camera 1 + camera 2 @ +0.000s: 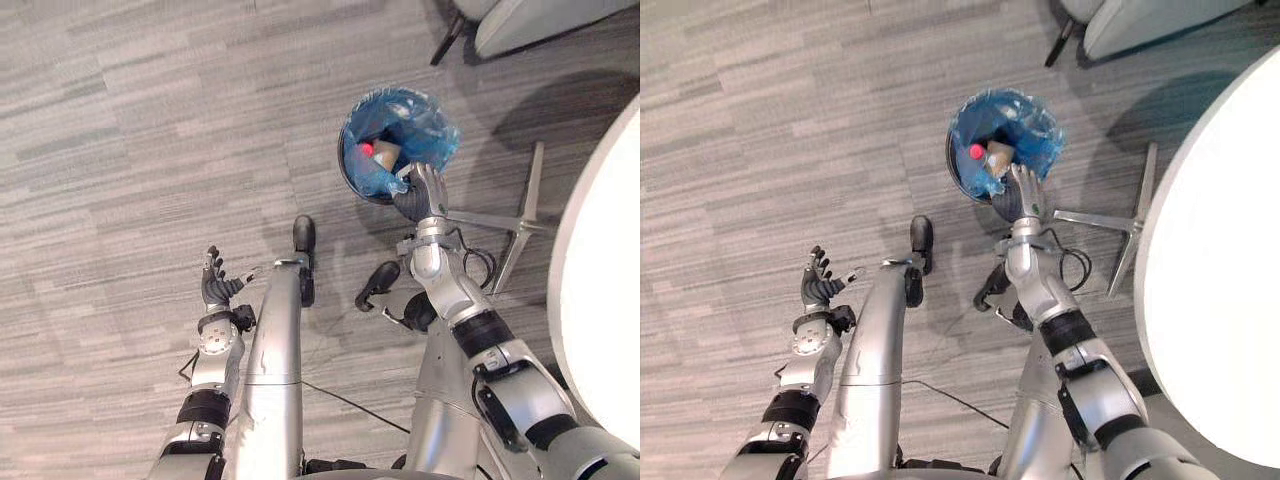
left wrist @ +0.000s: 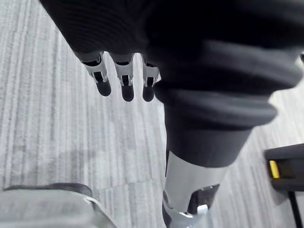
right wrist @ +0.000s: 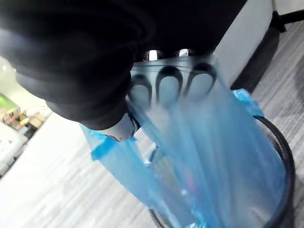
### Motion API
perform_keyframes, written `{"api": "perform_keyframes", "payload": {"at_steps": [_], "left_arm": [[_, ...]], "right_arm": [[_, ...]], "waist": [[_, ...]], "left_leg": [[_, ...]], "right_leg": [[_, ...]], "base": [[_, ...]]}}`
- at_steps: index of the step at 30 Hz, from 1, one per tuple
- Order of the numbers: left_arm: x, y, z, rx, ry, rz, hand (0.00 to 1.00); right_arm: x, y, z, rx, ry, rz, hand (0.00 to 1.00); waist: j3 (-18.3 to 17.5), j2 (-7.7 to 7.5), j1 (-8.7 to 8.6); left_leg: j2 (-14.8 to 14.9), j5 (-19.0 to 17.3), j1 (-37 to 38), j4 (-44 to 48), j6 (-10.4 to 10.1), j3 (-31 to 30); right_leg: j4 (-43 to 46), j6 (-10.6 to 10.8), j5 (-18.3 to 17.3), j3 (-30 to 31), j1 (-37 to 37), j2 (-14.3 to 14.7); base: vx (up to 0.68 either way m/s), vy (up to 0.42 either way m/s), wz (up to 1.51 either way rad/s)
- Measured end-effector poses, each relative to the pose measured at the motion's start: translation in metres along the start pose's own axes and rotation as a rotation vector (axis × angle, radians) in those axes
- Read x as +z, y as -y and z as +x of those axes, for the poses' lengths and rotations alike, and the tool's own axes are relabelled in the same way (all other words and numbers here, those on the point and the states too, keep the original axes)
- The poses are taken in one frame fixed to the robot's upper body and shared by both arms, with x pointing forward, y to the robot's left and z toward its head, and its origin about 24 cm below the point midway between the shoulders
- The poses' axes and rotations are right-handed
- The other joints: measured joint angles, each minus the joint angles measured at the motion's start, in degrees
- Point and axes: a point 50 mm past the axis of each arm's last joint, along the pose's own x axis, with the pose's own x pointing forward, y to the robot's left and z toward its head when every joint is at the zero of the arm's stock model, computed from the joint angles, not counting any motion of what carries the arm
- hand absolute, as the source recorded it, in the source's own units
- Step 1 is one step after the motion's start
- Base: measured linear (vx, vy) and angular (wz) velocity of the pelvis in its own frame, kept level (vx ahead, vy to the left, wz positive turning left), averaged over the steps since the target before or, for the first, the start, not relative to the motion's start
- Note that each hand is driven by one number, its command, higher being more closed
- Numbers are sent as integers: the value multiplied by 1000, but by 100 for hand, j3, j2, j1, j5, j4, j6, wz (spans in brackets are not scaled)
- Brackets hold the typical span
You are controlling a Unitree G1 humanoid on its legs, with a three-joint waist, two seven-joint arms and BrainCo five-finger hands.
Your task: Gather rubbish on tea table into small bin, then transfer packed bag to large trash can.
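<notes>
At the rim of the small bin (image 1: 352, 186), the right robot hand (image 1: 424, 196) is clamped on the edge of the blue bag (image 1: 405, 118), fingers curled into the film. Rubbish (image 1: 380, 152) lies inside the bag, just beyond the fingertips. A sharp pull could tear the thin plastic or slip it from the hand, or drag the bin over. The right arm stretches forward, wrist in line with the forearm. The left robot hand (image 1: 214, 287) hangs well apart over the floor, fingers spread and empty.

text | none legible | blue bag (image 1: 430, 130) in small bin (image 3: 287, 166) | no print readable
</notes>
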Motion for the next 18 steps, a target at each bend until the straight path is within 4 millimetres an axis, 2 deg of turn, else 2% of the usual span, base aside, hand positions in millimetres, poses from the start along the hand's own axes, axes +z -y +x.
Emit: {"api": "perform_keyframes", "payload": {"at_steps": [2,7,11,13,15,18], "left_arm": [[-11,0,-9,-18,-40,6,0],[-30,1,-24,-33,-100,16,0],[-52,-6,-43,-35,-177,47,0],[-67,-12,-56,-43,-233,76,0],[-81,-16,-67,-84,-292,145,0],[-91,-17,-75,-127,-328,220,0]], "right_arm": [[-1,-8,-19,21,-46,129,100],[4,-6,-43,28,-68,296,100],[5,-11,-62,65,-85,387,100],[5,-18,-73,106,-97,412,100],[-2,-21,-86,144,-131,430,100],[-6,-23,-92,203,-140,430,100]], "waist": [[-3,-4,-49],[-47,-10,-71],[-467,-43,-159],[-740,-137,-202],[-1021,-176,-218],[-1252,-183,-262]], "left_leg": [[30,6,573,-231,-12,37],[63,18,1747,-769,19,160],[-22,22,2640,-1370,20,304],[-103,82,3162,-1839,-28,419],[-210,284,3694,-2511,-52,474],[-301,621,4254,-3326,-59,537]], "right_leg": [[-334,-2,71,-32,600,90],[-1057,120,214,-82,1791,260],[-1705,278,318,-116,2653,317],[-2107,350,414,-46,3061,367],[-2677,417,600,-31,3481,463],[-3367,431,879,-23,3893,612]], "base": [[54,-38,-6],[97,-40,-2],[133,-4,6],[146,12,-7],[162,8,-6],[179,10,-10]]}}
